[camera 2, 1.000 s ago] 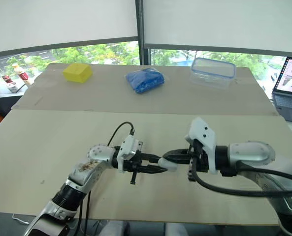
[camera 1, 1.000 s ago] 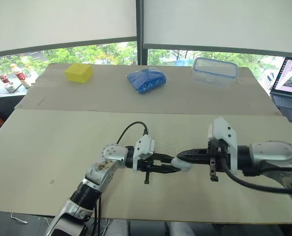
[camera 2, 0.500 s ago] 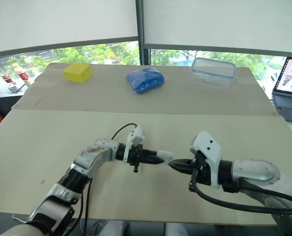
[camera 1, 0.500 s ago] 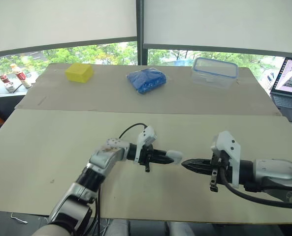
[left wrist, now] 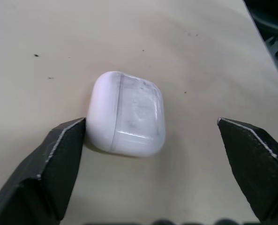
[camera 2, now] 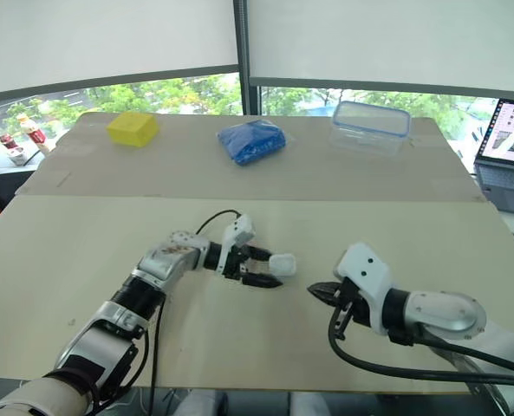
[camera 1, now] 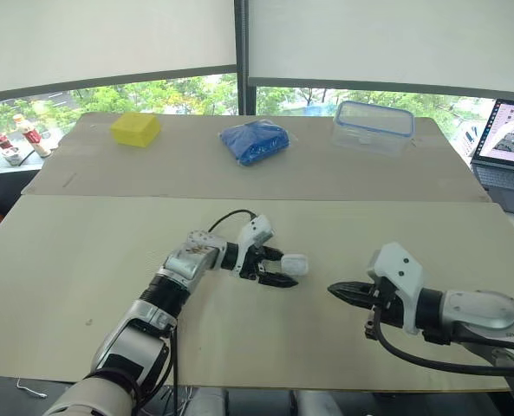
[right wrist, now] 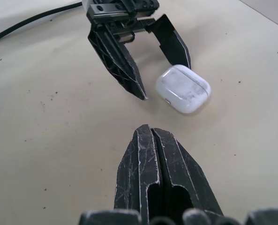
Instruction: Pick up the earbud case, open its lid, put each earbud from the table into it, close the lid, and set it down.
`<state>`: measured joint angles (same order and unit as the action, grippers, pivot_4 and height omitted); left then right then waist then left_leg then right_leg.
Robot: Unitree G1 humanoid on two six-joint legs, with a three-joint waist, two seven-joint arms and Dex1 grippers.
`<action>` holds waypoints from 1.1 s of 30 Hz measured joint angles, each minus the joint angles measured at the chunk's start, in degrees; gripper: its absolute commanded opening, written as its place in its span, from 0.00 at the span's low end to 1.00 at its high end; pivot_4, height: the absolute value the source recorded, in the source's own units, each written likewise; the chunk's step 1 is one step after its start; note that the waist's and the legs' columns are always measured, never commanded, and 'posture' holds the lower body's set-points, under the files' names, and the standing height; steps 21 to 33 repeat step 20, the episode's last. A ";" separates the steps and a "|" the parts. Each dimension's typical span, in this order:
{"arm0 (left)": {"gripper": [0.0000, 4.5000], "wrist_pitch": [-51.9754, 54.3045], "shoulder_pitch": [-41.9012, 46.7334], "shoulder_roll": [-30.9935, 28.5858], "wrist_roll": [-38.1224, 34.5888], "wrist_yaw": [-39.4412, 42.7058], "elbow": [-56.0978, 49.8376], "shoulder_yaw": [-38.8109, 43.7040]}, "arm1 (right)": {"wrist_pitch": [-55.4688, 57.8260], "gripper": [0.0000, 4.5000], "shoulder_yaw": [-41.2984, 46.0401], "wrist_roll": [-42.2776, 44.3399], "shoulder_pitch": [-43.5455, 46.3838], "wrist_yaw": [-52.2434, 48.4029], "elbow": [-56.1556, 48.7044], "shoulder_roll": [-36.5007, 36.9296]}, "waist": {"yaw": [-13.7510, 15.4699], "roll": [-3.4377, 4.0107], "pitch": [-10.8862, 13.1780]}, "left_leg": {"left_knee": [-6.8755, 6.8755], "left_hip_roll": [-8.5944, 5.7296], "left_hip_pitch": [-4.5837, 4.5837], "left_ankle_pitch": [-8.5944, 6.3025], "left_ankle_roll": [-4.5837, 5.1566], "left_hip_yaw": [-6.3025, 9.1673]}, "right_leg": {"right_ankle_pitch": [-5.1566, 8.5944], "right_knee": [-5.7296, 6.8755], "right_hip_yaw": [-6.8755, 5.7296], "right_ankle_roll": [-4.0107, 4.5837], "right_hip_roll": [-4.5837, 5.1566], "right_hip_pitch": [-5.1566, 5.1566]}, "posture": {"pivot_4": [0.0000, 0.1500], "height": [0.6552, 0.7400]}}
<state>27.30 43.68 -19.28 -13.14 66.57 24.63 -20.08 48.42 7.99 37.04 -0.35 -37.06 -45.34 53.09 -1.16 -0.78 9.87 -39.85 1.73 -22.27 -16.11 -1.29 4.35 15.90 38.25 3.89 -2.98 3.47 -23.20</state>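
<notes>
Change: half a second ago your left hand (camera 1: pixel 287 269) was clamped on the earbud case (camera 1: pixel 293 263) above the counter (camera 1: pixel 83 251). Now its fingers have parted and the case lies on the surface.
Meaning: the lid seam reads as shut in the left wrist view, so you look to be at the last step, the set-down. What is left is likely only to draw the left hand clear without nudging the case.
Case position: middle of the frame in the head views, lying on the counter inside the gap of the left hand. It touches one finger and sits well apart from the other.
Case heading: it lies flat on a broad face. Its long axis runs the way the fingers point, square to the gap, roughly side to side in the head views. The lid side is the one against the touching finger.
Left hand: fingers spread wide, gripping nothing.
Right hand (camera 1: pixel 335 289): fingers pressed together, empty. It has drawn back toward the lower right of the frame, its tips pointing at the case from nearby.
</notes>
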 measured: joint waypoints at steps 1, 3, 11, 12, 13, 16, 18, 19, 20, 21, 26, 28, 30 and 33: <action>1.00 -1.23 -0.83 -1.90 0.61 0.30 -1.39 0.04 | -0.72 0.19 -0.02 -0.68 0.04 -0.76 0.21 0.86 | -0.18 0.00 0.00 | 0.01 0.01 0.00 0.00 0.00 0.00 | 0.00 0.00 0.01 0.00 -0.01 -0.02 | 1.00 0.36; 1.00 -3.67 -3.71 -6.84 1.19 1.80 -5.03 1.05 | -2.55 0.34 0.05 -2.12 0.07 -2.90 0.97 2.76 | -0.62 0.01 0.00 | 0.05 0.04 0.00 0.00 0.00 -0.01 | 0.00 -0.02 0.01 0.00 -0.02 -0.04 | 1.00 0.36; 1.00 -5.17 -16.00 -21.91 -6.15 11.31 -25.41 9.47 | -9.88 0.95 0.60 -5.89 5.66 -11.92 5.69 8.63 | 0.26 0.03 0.06 | 0.01 0.09 -0.01 0.00 0.00 -0.04 | 0.00 -0.04 -0.01 0.00 0.01 -0.01 | 1.00 0.36; 1.00 -4.29 -17.95 -23.63 -7.38 11.50 -28.60 10.84 | -10.63 0.99 0.26 -6.17 6.79 -13.16 6.75 8.77 | 0.30 0.03 0.07 | 0.00 0.11 -0.03 0.00 0.00 -0.03 | 0.00 -0.04 -0.02 0.00 0.01 -0.04 | 1.00 0.36; 1.00 -3.50 -19.75 -25.14 -8.02 11.67 -31.25 11.68 | -11.18 0.99 0.15 -6.45 7.15 -14.31 7.59 9.44 | 0.37 0.06 0.08 | 0.01 0.09 -0.01 0.00 0.00 -0.04 | 0.00 -0.06 -0.02 0.00 0.02 0.02 | 1.00 0.36; 1.00 -3.95 -26.12 -27.96 -8.19 9.71 -38.31 14.20 | -12.73 0.99 -0.40 -6.64 8.15 -18.84 10.13 11.38 | 0.44 0.05 0.10 | 0.01 0.11 -0.03 0.00 0.00 -0.04 | 0.00 -0.11 -0.01 0.01 0.03 0.01 | 1.00 0.36; 1.00 -5.76 -29.57 -28.50 -7.26 8.00 -41.07 15.39 | -13.56 0.99 -0.37 -6.65 8.68 -20.72 11.51 11.85 | 0.41 0.05 0.10 | 0.01 0.11 -0.01 0.00 0.00 -0.05 | 0.00 -0.08 -0.01 0.01 0.03 0.01 | 1.00 0.36; 1.00 -6.32 -30.57 -28.49 -7.22 6.71 -42.02 16.18 | -14.17 0.99 -0.37 -6.86 9.08 -21.72 12.45 11.86 | 0.51 0.03 0.12 | 0.01 0.14 -0.02 0.00 0.00 -0.04 | -0.02 -0.06 -0.03 0.03 0.01 0.00 | 1.00 0.36; 1.00 -6.41 -30.65 -28.49 -7.23 6.06 -42.13 16.71 | -14.51 0.99 -0.39 -7.10 9.33 -22.13 12.87 11.88 | 0.60 0.04 0.12 | 0.01 0.13 -0.01 0.00 0.00 -0.04 | -0.02 -0.03 -0.04 0.04 0.01 0.00 | 1.00 0.36; 1.00 -6.41 -30.65 -28.49 -7.23 6.06 -42.13 16.71 | -14.51 0.99 -0.39 -7.10 9.33 -22.13 12.87 11.88 | 0.60 0.04 0.12 | 0.01 0.13 -0.01 0.00 0.00 -0.04 | -0.02 -0.03 -0.04 0.04 0.01 0.00 | 1.00 0.36; 1.00 -6.41 -30.65 -28.49 -7.23 6.06 -42.13 16.71 | -14.51 0.99 -0.39 -7.10 9.33 -22.13 12.87 11.88 | 0.60 0.04 0.12 | 0.01 0.13 -0.01 0.00 0.00 -0.04 | -0.02 -0.03 -0.04 0.04 0.01 0.00 | 1.00 0.36; 1.00 -6.41 -30.65 -28.49 -7.23 6.06 -42.13 16.71 | -14.51 0.99 -0.39 -7.10 9.33 -22.13 12.87 11.88 | 0.60 0.04 0.12 | 0.01 0.13 -0.01 0.00 0.00 -0.04 | -0.02 -0.03 -0.04 0.04 0.01 0.00 | 1.00 0.36; 1.00 -6.41 -30.65 -28.49 -7.23 6.06 -42.13 16.71 | -14.51 0.99 -0.39 -7.10 9.33 -22.13 12.87 11.88 | 0.60 0.04 0.12 | 0.01 0.13 -0.01 0.00 0.00 -0.04 | -0.02 -0.03 -0.04 0.04 0.01 0.00 | 1.00 0.36; 1.00 -6.41 -30.65 -28.49 -7.23 6.06 -42.13 16.71 | -14.51 0.99 -0.39 -7.10 9.33 -22.13 12.87 11.88 | 0.60 0.04 0.12 | 0.01 0.13 -0.01 0.00 0.00 -0.04 | -0.02 -0.03 -0.04 0.04 0.01 0.00 | 1.00 0.36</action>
